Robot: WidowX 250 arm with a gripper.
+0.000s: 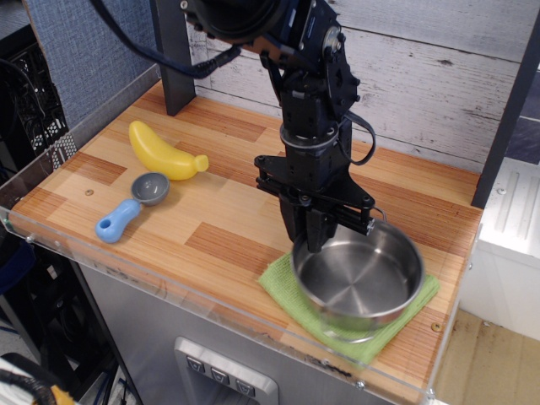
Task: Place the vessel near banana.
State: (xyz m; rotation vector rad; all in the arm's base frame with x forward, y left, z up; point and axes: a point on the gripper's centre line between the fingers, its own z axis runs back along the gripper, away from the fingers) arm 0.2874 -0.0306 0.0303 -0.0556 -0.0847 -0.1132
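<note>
Wooden table [211,215] fills the middle; the gripper [310,240] pinches the vessel [359,277] rim, lower right, over a green cloth [283,287]. The banana [164,152] lies upper left.

Arm [308,93] was matte black, blocky segments joined by round collars. Silver ring at wrist. Black cables looped along both sides. Small screws dotted housings. Tool [309,229] black, with dark fingers.
</note>
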